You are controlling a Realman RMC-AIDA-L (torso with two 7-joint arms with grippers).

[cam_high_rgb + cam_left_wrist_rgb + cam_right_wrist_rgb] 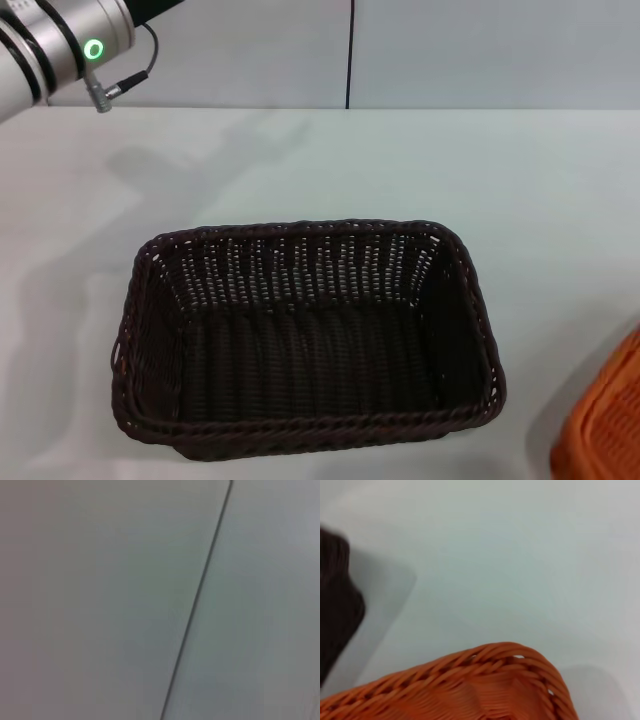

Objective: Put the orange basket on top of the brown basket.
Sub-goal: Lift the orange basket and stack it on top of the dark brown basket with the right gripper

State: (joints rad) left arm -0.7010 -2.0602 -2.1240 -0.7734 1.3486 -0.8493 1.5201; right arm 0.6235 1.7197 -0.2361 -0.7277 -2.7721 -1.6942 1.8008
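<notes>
The brown basket (305, 340) stands empty on the white table in the middle of the head view. A corner of the orange basket (605, 425) shows at the head view's bottom right edge, to the right of the brown basket and apart from it. The right wrist view shows the orange basket's braided rim (485, 680) close up, with a corner of the brown basket (335, 605) farther off. Only the upper part of my left arm (60, 45) shows, at the head view's top left. Neither gripper is in view.
The white table (450, 170) stretches behind and beside the baskets. A dark vertical seam (350, 50) runs down the wall behind it; it also shows in the left wrist view (200, 590).
</notes>
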